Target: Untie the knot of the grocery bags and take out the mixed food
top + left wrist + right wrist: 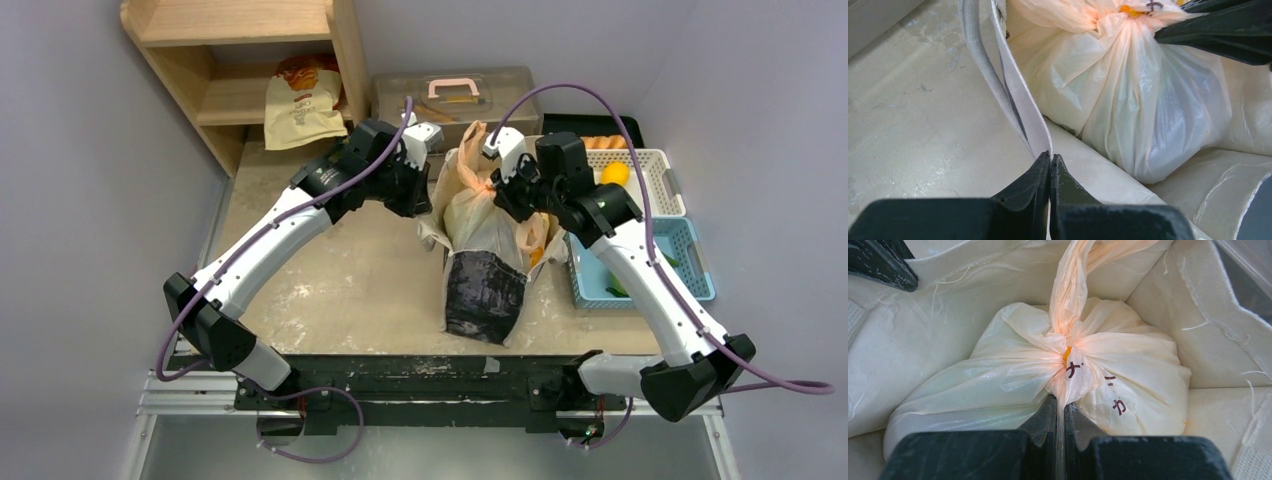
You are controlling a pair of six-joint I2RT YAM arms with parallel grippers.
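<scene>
The pale-orange grocery bag [468,208] sits tied inside a cream tote [484,290] with a dark front panel. Its knot [1064,354] is tight, and one handle loop [1074,280] stands up from it. My right gripper [1060,404] is shut on a strip of the bag's plastic just below the knot. My left gripper [1050,158] is shut on the tote's white rim strip [1020,107], left of the bag [1128,100]. The right fingers [1218,35] show by the knot [1120,12]. The food in the bag is hidden.
A white basket [660,160] at the right holds a yellow fruit [615,173] and long orange vegetables [605,142]. A blue basket [690,245] with green items sits in front of it. A grey case [450,95], a wooden shelf [345,45] and a paper bag [303,105] stand behind.
</scene>
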